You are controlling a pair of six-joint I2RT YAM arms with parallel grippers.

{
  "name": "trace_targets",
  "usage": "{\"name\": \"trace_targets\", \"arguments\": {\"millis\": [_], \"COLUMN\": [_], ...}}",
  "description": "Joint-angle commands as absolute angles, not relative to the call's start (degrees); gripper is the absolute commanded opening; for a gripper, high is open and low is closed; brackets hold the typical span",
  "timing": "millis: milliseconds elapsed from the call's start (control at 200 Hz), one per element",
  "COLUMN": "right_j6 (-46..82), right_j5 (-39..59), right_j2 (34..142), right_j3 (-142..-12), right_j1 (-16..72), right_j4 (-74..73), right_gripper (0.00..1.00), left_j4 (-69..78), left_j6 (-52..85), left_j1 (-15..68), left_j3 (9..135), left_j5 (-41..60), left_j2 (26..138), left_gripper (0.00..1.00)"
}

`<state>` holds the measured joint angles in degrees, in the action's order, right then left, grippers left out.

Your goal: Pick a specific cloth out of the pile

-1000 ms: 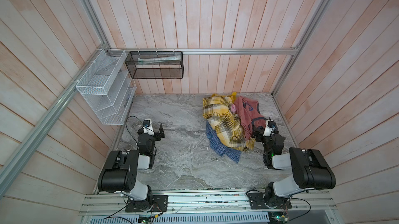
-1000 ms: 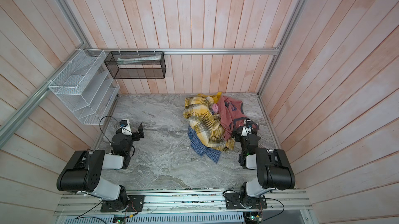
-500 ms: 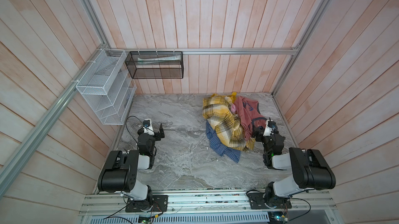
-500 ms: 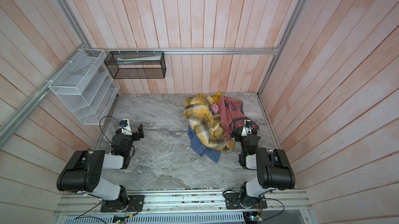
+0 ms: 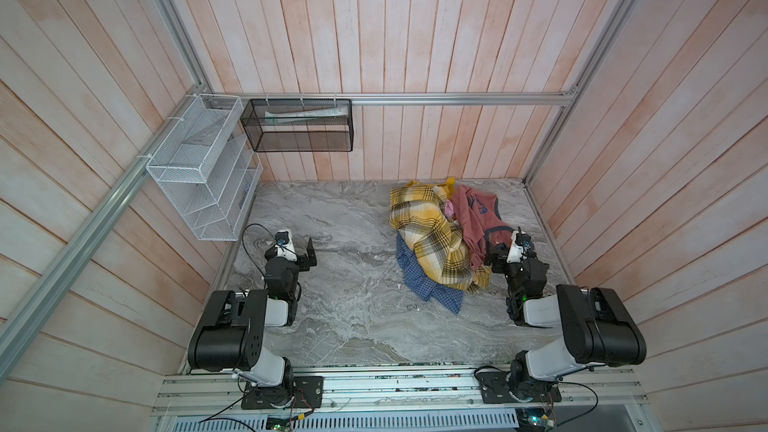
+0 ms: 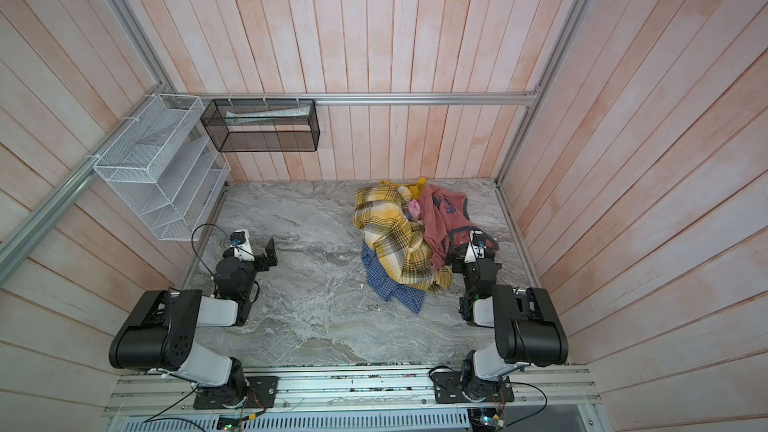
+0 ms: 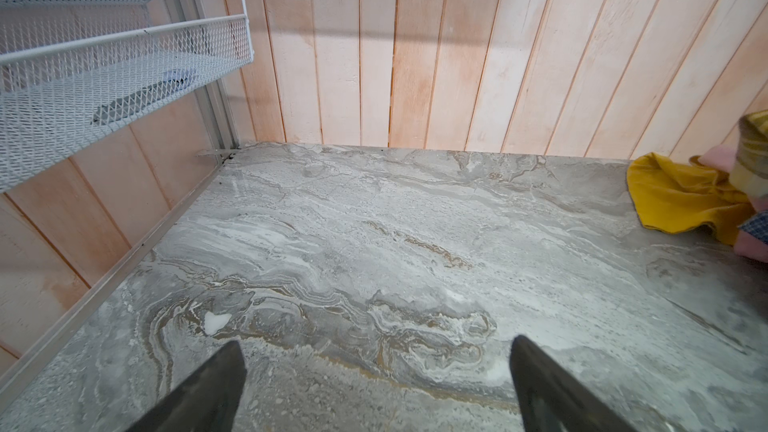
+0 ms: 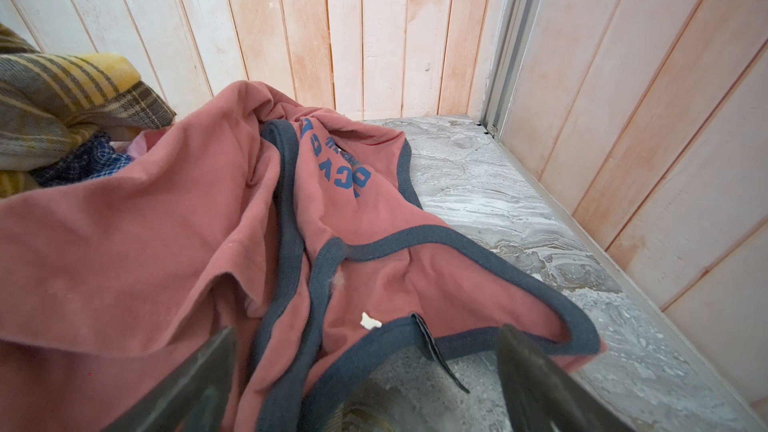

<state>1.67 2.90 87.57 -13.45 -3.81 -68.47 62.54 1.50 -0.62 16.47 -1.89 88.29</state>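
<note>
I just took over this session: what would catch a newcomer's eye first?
The bright pile of clothes at the back right of the table, a yellow plaid cloth on top. A blue check shirt pokes out beneath it on the near side. The right gripper is open at a red top; the left gripper is open over bare table.

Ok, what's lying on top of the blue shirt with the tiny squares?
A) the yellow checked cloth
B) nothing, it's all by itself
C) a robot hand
A: in both top views the yellow plaid cloth drapes over the blue check shirt, which only pokes out from under its near edge.
</note>
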Motion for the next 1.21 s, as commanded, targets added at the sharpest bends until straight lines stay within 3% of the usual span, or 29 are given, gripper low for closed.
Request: {"name": "trace_targets", "arguments": {"millis": [0,85,165,240,315,525,740,1050,1200], "right_j6": [1.90,3.33,5.51,11.56,16.34,26.23,30.41,33.64,31.00], "right_j5": [3.38,1.38,-1.93,0.27,7.33,16.99,26.63,30.37,24.89], "right_j2": [86.80,86.37,83.96,78.88,75.10,65.29,65.68,71.78,73.40], "right_j3": [-14.35,-14.44,-15.34,-20.82,-25.13,-28.11,-33.11,-34.69,-36.31], "right_j1": [-4.11,-4.13,-4.62,-7.24,-10.53,-13.19,-13.19,-11.87,-6.67], "right_j4": [-67.71,-67.77,-66.20,-49.00,-35.99,-23.05,-10.25,-6.65,0.81], "right_gripper": [0.96,0.94,0.93,0.93,0.90,0.89,0.80,0.71,0.70], "left_j4": [62.67,62.80,51.29,35.62,30.41,27.74,28.19,27.28,26.29], "left_j6": [1.05,1.91,3.65,8.11,10.92,14.31,16.35,17.43,18.44], "left_j1": [-0.82,-0.80,-0.81,-1.12,-1.01,0.67,2.06,2.86,2.99], "left_j3": [16.84,17.06,20.68,25.94,27.42,27.53,27.16,28.40,28.13], "left_j5": [-1.27,-3.13,-7.01,-7.75,-6.71,-7.65,-7.65,-7.28,-7.43], "left_j2": [88.14,87.25,82.20,77.41,74.40,70.63,71.17,73.18,71.81], "left_gripper": [1.00,1.00,1.00,1.00,1.00,1.00,1.00,1.00,1.00]}}
